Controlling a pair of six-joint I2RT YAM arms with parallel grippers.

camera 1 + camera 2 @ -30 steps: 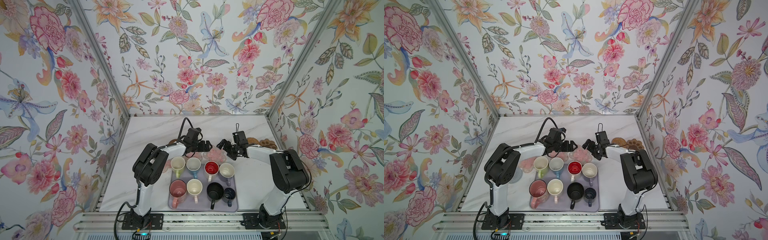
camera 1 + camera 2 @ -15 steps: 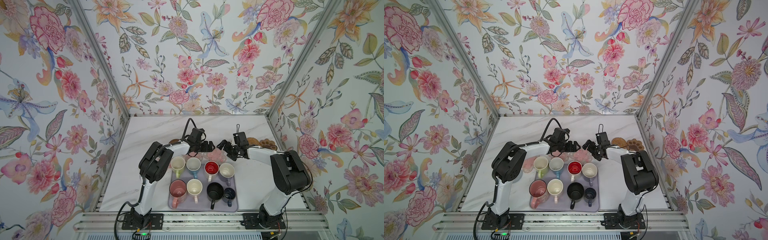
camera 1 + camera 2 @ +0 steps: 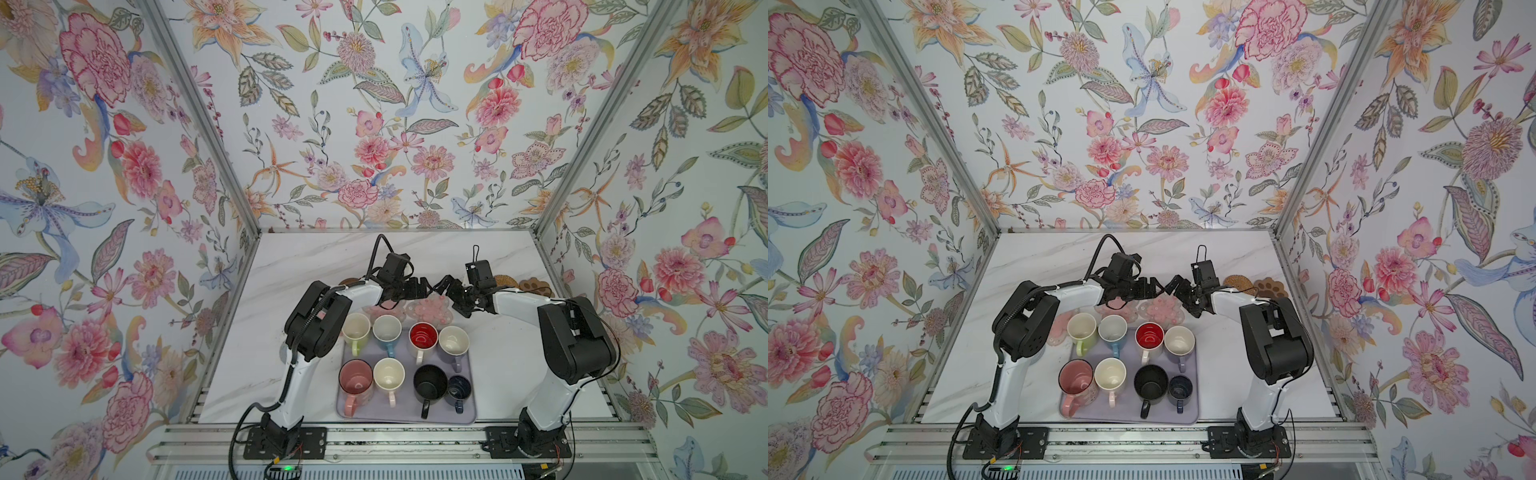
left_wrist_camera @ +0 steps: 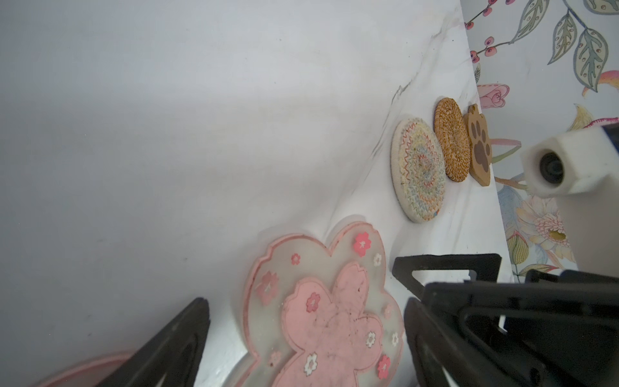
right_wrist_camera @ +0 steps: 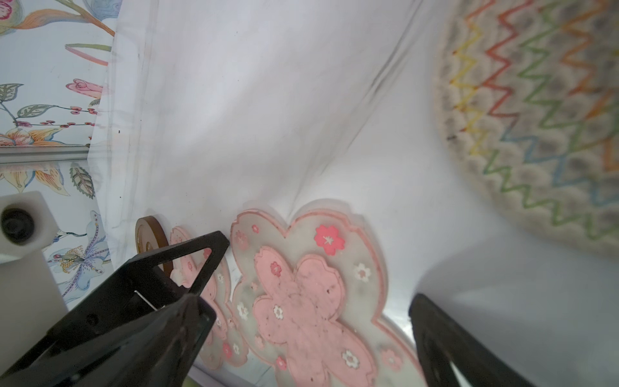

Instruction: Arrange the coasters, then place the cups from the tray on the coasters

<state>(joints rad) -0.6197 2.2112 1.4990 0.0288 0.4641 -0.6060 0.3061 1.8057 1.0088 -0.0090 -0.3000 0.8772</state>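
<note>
Top views look steeply down; both close wrist views share a flower coaster (image 4: 330,318).

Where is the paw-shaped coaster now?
In both top views the paw-shaped coaster lies far right, beside the brown woven coaster, near the right wall.

Upright on lavender tray (image 3: 467,409) in two rows: lime-green cup (image 3: 356,330), blue cup (image 3: 387,330), red-lined cup (image 3: 423,336), lavender cup (image 3: 453,340) behind; pink cup (image 3: 355,379), cream cup (image 3: 388,375), black cup (image 3: 430,381), navy cup (image 3: 459,387) in front. Flat on bench (image 3: 316,266) beyond: three flower coasters (image 3: 428,311), pale woven coaster (image 4: 418,169), rattan coaster (image 3: 505,280), paw coaster (image 3: 536,286).
</note>
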